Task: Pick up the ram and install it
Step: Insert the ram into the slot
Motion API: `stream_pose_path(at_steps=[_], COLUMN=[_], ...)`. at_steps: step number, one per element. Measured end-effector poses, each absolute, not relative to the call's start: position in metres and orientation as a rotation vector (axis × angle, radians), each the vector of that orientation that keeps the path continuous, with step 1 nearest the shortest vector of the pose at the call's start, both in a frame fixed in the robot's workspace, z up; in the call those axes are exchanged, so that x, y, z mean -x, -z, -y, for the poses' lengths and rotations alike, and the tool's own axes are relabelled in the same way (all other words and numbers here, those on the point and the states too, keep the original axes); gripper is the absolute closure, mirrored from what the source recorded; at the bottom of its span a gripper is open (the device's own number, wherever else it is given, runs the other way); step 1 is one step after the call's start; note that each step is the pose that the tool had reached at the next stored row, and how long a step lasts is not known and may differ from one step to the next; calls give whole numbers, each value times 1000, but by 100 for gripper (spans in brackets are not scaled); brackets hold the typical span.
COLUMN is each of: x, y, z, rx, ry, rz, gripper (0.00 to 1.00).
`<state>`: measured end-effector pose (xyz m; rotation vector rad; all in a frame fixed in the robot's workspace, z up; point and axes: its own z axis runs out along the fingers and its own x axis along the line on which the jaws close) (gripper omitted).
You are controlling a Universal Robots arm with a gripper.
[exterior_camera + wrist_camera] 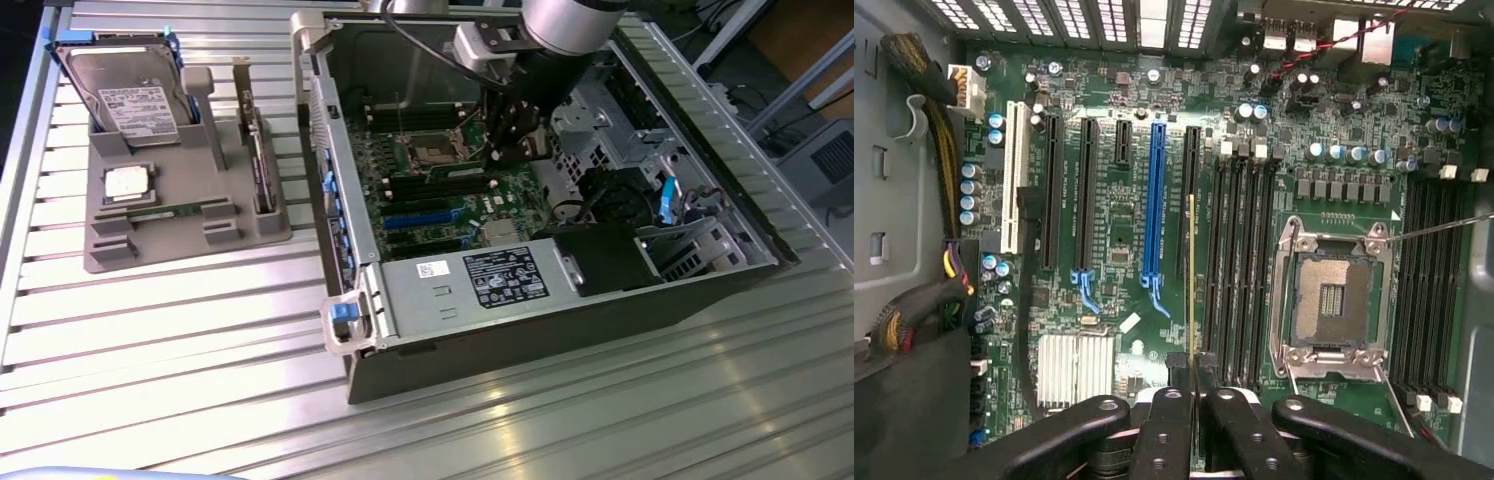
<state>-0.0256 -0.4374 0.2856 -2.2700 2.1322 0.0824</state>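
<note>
Seen from the wrist, the tool [1194,400] is pinched shut on the ram [1191,280], which shows edge-on as a thin green-and-gold strip standing upright over the motherboard [1124,200], just beside the bank of black memory slots [1239,260] next to the empty processor socket [1332,300]; whether it touches a slot cannot be told. The exterior view shows the arm reaching down into the open computer case [534,290] on the slatted worktop [174,330], with a grey parts holder [174,220] on the exterior view's left carrying a hard drive [134,100] and a square silver processor chip [127,183].
</note>
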Motion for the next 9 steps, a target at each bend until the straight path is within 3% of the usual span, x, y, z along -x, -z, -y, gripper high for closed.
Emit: stream_pose_path(at_steps=[9], x=[31], y=[-278], z=[436], rx=[2264], ry=[-82], rz=[-2139], gripper=[88])
